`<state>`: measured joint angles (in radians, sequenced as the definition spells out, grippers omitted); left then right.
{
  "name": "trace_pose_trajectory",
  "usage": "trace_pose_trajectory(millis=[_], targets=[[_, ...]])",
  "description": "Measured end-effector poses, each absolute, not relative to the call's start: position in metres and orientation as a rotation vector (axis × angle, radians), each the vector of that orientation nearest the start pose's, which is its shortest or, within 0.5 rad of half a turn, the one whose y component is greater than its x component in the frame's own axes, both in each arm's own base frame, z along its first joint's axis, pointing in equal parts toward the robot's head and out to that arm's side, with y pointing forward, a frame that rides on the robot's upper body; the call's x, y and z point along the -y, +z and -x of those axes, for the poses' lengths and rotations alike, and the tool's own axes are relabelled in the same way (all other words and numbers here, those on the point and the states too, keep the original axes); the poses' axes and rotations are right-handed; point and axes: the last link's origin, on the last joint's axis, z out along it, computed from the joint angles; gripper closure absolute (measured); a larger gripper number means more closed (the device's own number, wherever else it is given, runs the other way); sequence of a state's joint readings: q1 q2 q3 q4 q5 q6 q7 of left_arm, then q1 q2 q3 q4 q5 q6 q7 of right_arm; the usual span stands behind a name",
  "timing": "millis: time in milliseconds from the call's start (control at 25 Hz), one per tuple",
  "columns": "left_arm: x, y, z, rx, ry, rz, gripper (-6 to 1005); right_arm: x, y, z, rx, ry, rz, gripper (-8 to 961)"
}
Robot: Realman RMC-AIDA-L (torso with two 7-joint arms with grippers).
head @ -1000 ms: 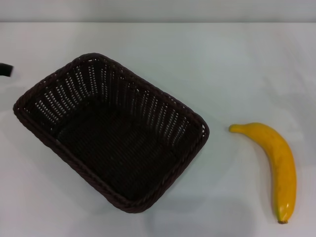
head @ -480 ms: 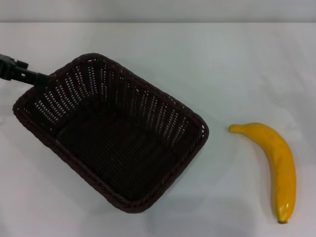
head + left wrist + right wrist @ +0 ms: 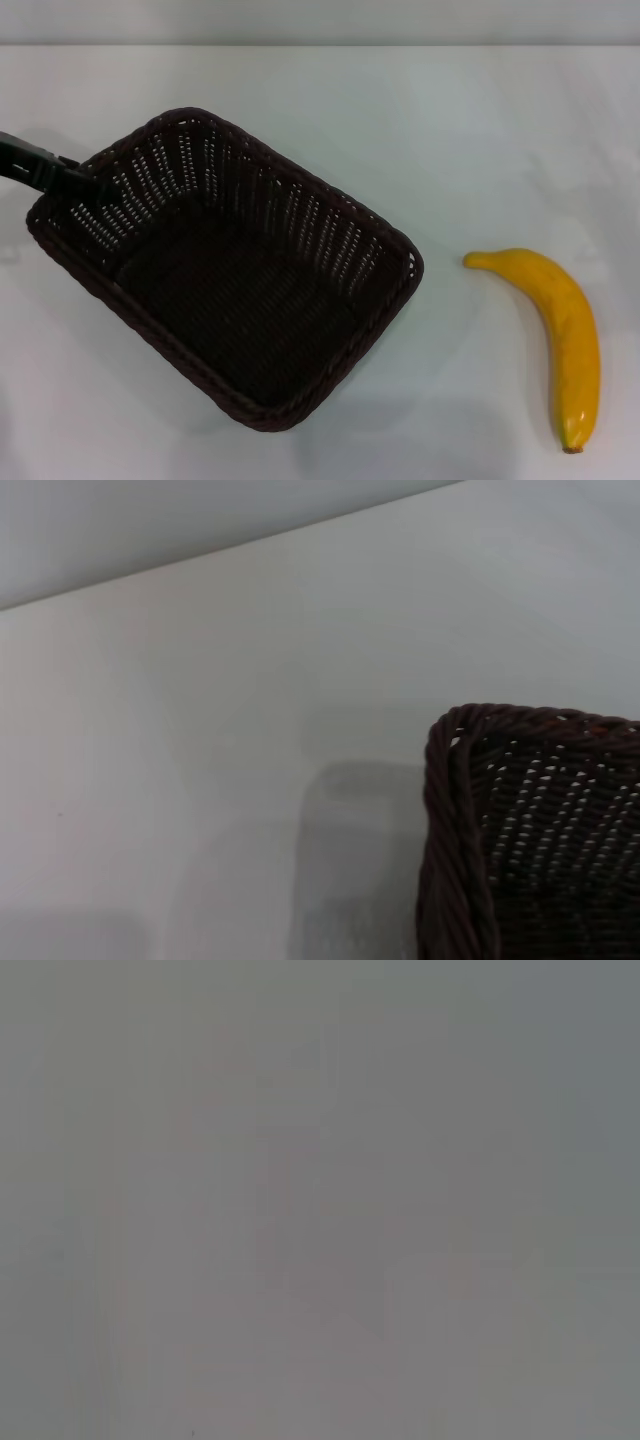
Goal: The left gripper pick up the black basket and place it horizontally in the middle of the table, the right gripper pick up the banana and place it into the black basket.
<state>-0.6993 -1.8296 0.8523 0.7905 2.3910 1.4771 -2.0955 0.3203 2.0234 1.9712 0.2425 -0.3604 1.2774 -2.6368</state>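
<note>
The black basket [image 3: 300, 222] lies empty and askew on the left half of the white table [image 3: 480, 130]. My left gripper [image 3: 62, 176] comes in from the left edge as a slim black finger, and its tip is at the rim of the basket's far left corner. That corner also shows in the left wrist view [image 3: 530, 830]. The yellow banana [image 3: 565, 330] lies on the table to the right of the basket, apart from it, its stem end toward the back left. My right gripper is out of view; the right wrist view shows only plain grey.
The table's far edge [image 3: 320, 44] runs along the top of the head view. White tabletop lies between the basket and the banana, and the left wrist view shows bare table [image 3: 200, 730] beside the basket corner.
My left gripper has come in from the left edge and reached the basket's far left corner, dropping slightly in the last half second. The basket and the banana have not moved.
</note>
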Motion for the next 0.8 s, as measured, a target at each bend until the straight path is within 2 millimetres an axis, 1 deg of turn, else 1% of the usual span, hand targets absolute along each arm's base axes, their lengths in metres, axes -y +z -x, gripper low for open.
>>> trace_pose_trajectory(millis=[360,600,800], targets=[[-0.399,0.087,0.273,1.038,0.083,2.568,218,-0.317,0.059,-0.354,-0.519,0.861,1.536,110],[-0.399,0.079,0.272,1.045,0.080,2.584,223,-0.317,0.059,-0.354,-0.518,0.861,1.536,110],[-0.400,0.081,0.272,1.041,0.083,2.583,468,-0.317,0.059,-0.354,-0.516,0.863,1.536,110]])
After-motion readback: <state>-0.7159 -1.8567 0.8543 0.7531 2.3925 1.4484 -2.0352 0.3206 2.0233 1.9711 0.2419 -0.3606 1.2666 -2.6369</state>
